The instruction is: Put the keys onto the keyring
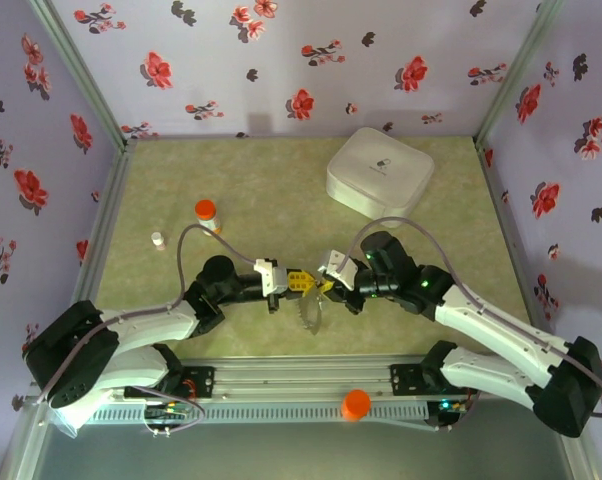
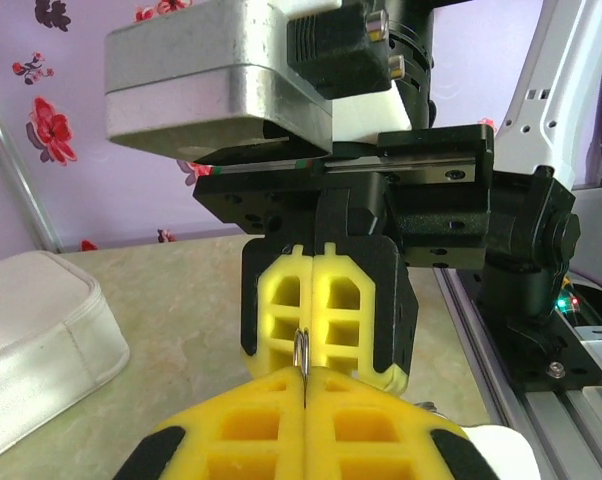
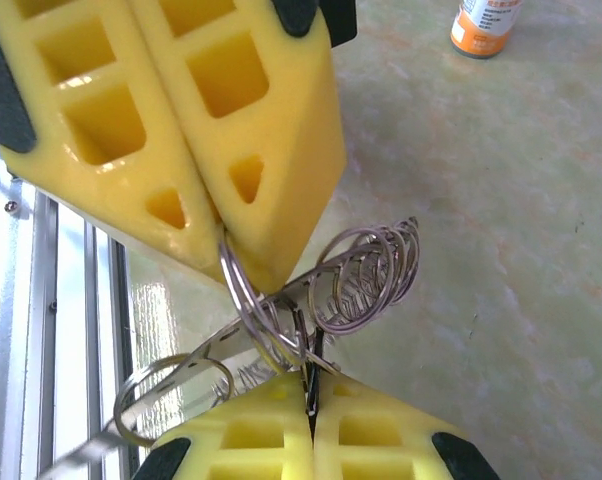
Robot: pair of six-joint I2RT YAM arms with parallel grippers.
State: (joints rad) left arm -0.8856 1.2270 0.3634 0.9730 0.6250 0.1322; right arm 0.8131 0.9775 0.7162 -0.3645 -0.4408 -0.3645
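Green table (image 1: 271, 190); white box (image 1: 379, 170) at far side, R of centre. Arms meet tip to tip mid-table. L gripper (image 3: 243, 262) closed, pinching a wire loop of the keyring (image 3: 366, 275). R gripper (image 3: 311, 400) closed on same bundle, where loops converge. Keyring hangs btwn the two tips. Orange-capped vial (image 1: 206, 212) upright, well L. Flat blurred strip (image 3: 76, 458) hangs low; key or not, can't tell.

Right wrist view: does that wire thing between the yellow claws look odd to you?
Yes. The keyring looks stretched: its coils fan apart like a loose spring instead of lying flat together, pinched between the left claw above and the right claw below.
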